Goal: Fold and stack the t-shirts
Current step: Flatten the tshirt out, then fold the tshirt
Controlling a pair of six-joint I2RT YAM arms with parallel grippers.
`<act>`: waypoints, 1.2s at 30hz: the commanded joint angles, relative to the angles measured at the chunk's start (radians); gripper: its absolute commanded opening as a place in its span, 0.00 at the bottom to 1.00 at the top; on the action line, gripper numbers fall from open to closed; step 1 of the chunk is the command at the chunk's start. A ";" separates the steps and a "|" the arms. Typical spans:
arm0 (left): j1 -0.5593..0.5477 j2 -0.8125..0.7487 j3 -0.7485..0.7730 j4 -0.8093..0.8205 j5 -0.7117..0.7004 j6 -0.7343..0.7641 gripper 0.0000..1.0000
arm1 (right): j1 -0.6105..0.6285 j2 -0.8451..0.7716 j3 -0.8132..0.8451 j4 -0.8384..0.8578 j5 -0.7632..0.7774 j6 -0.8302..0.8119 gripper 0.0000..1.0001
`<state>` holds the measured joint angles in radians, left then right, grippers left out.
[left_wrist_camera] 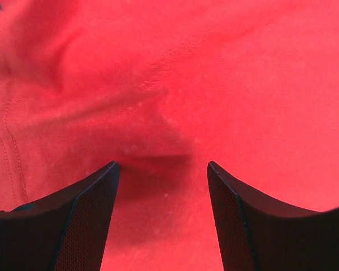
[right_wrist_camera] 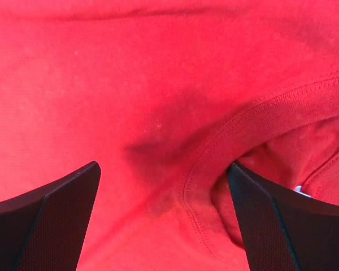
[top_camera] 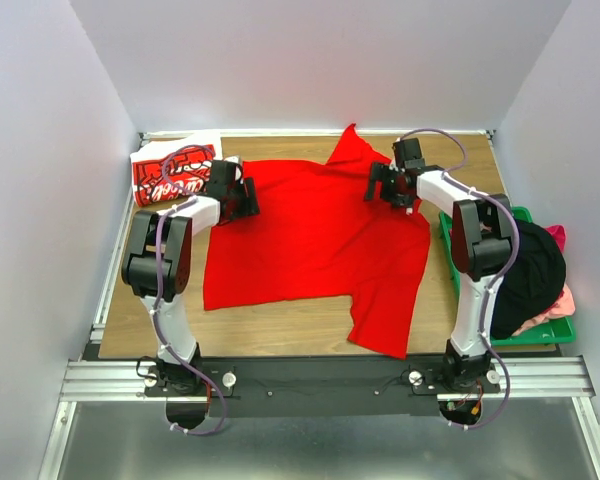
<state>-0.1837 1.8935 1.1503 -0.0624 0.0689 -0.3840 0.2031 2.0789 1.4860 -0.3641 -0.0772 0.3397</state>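
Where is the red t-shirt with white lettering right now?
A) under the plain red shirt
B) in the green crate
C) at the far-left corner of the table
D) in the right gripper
C: the lettered t-shirt lies folded at the far-left corner of the table.

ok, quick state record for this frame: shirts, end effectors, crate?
plain red t-shirt: spread open, unfolded
lettered t-shirt: folded, far left corner
left end effector: open, over plain shirt's left edge
right end effector: open, over the collar
green crate: right side, holds dark clothing
stack: not yet started
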 commanded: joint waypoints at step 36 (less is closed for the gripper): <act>-0.068 -0.165 -0.221 -0.067 -0.073 -0.072 0.72 | 0.012 -0.145 -0.095 -0.058 -0.091 -0.027 1.00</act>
<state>-0.2611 1.6836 0.9253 -0.1520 -0.0467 -0.4515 0.2100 1.9110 1.4437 -0.4053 -0.1364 0.3092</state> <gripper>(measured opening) 0.719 0.998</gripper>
